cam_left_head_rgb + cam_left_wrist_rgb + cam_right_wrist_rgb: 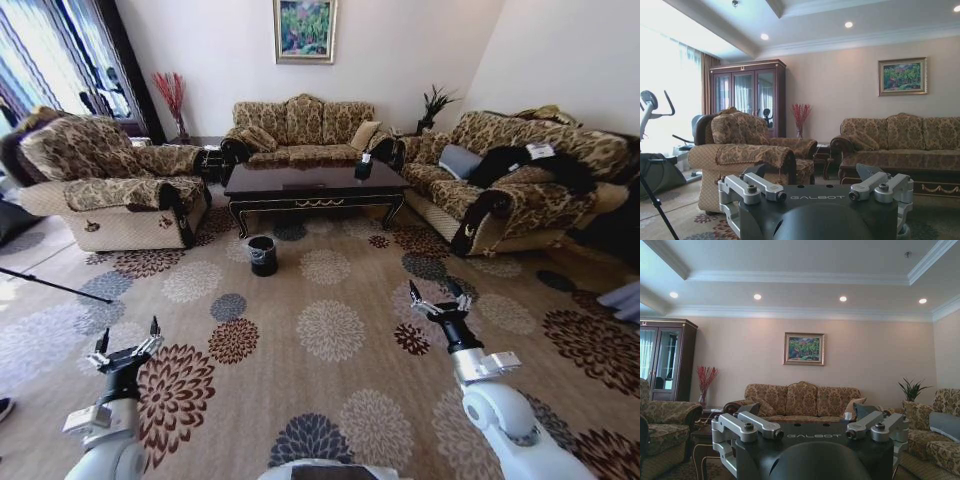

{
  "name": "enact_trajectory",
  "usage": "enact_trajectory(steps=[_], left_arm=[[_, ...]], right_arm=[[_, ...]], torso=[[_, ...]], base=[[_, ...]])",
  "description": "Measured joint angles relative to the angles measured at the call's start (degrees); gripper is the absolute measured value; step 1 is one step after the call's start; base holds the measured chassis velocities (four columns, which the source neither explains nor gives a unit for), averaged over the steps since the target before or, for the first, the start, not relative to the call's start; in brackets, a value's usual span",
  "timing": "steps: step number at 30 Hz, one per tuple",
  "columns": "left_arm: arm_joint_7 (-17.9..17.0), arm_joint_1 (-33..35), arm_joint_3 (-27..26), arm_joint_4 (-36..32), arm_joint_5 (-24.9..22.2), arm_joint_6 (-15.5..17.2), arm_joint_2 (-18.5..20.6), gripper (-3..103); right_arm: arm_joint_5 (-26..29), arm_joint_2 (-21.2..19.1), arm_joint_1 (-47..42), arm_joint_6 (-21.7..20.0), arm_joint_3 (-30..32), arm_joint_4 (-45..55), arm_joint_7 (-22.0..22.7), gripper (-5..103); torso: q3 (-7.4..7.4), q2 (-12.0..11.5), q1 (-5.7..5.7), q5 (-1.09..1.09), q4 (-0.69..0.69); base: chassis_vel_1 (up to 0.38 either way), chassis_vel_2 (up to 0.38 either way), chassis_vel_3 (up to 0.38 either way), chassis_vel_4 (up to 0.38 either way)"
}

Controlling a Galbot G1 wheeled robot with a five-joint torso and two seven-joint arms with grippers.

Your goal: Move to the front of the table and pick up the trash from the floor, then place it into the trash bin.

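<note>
The dark glossy table (315, 183) stands ahead in the middle of the room, ringed by sofas; its top also shows in the left wrist view (900, 162). The small black trash bin (262, 255) sits on the floor (330, 330) just in front of the table's left end. I cannot make out any trash on the patterned carpet from here. My left gripper (128, 338) is held low at the left, open and empty, its fingers (757, 187) spread. My right gripper (438, 298) hovers over the carpet at the right, also open and empty, with its fingers (747, 427) apart.
A patterned armchair (110, 180) flanks the table on the left, one sofa (300, 125) stands behind it and another (510, 180) to the right. A thin black tripod leg (55, 286) crosses the left floor. A small dark box (363, 168) sits on the table.
</note>
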Motion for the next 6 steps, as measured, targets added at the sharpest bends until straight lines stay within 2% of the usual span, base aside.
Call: enact_trajectory(steps=[6], left_arm=[[0.0,0.0,0.0,0.0,0.0,0.0,0.0,100]], right_arm=[[0.0,0.0,0.0,0.0,0.0,0.0,0.0,100]], torso=[[0.94,1.7,0.79,0.00,0.00]], base=[[0.000,0.000,0.000,0.000]])
